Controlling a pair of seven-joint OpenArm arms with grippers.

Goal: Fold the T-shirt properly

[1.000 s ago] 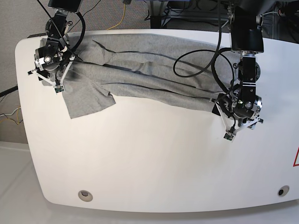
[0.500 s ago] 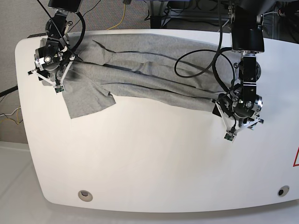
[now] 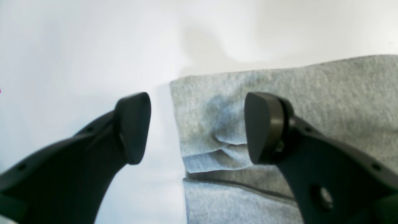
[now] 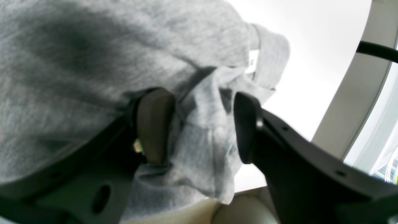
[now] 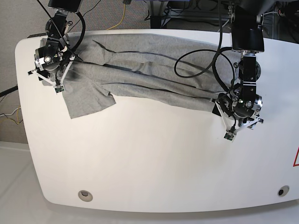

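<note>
You have a white table (image 5: 154,158) with rounded corners filling most of the base view. Two round holes sit near its front edge: one (image 5: 84,195) well in front of the right tool, one (image 5: 280,191) in front of the left tool. A red mark (image 5: 296,157) shows at the table edge beyond the left tool. Behind the table, a yellow cable (image 5: 122,14) crosses grey floor (image 5: 18,21).
</note>
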